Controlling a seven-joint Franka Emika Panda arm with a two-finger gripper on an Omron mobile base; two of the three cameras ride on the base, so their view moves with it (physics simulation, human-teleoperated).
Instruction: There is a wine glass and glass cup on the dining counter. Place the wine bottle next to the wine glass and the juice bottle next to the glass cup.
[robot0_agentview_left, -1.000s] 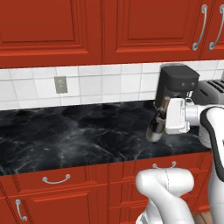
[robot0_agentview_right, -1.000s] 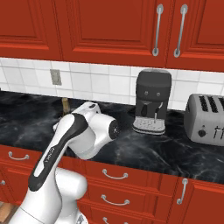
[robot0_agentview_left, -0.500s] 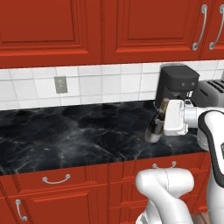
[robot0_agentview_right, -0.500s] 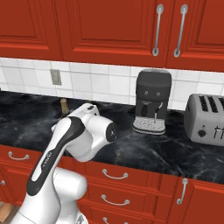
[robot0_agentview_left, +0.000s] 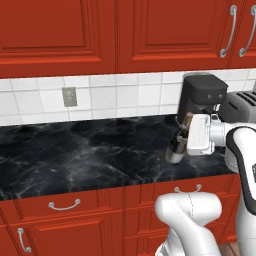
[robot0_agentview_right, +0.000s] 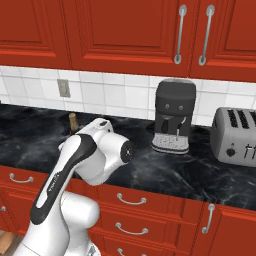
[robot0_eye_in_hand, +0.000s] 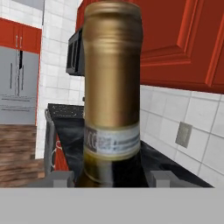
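My gripper (robot0_agentview_left: 186, 139) is shut on the wine bottle (robot0_agentview_left: 177, 146), a dark green-brown bottle with a long neck. It hangs tilted just above the black kitchen counter (robot0_agentview_left: 75, 155), in front of the coffee machine. In the right base view the bottle's top (robot0_agentview_right: 73, 121) pokes out behind my arm. In the hand view its gold-foiled neck (robot0_eye_in_hand: 113, 87) stands close up between the fingertips (robot0_eye_in_hand: 59, 178). The wine glass, glass cup, juice bottle and dining counter are out of view.
A black coffee machine (robot0_agentview_left: 200, 97) (robot0_agentview_right: 172, 115) stands against the tiled wall, with a silver toaster (robot0_agentview_right: 235, 135) to its right. Red wall cabinets hang above the counter and red drawers sit below it. A steel fridge (robot0_eye_in_hand: 17, 78) shows far off.
The hand with the wine bottle has drifted slightly left and down. The grip has not changed.
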